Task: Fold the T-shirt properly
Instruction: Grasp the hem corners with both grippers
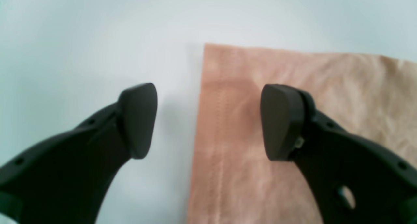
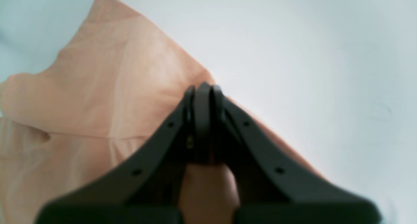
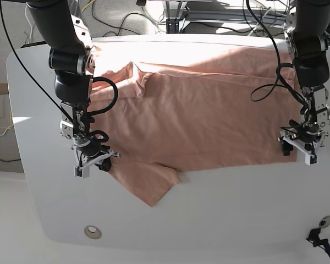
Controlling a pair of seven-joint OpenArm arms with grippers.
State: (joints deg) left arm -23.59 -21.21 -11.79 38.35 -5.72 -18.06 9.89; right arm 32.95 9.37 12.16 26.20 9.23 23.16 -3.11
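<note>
A: Any brand, label or writing you can read?

B: Only part of a red mark at the edge of the table (image 3: 220, 220), too cut off to read. The T-shirt (image 3: 203, 121) shows plain salmon cloth, no print in view.

A: Start with the right gripper (image 2: 202, 87).

B: Its jaws are pressed together, with a fold of pink cloth showing just behind the tips between the fingers, so it is pinching the T-shirt at its edge. Beyond the tips the cloth spreads away to that camera's left; bare white table lies to the right.

A: And the left gripper (image 1: 208, 119)?

B: Spread wide, holding nothing. The shirt's hemmed edge runs between the fingertips: one pad (image 1: 281, 121) is over cloth, the other over bare table. Farther ahead, the cloth ends at a square corner.

A: Overall?

B: The shirt lies spread between the two grippers.
</note>
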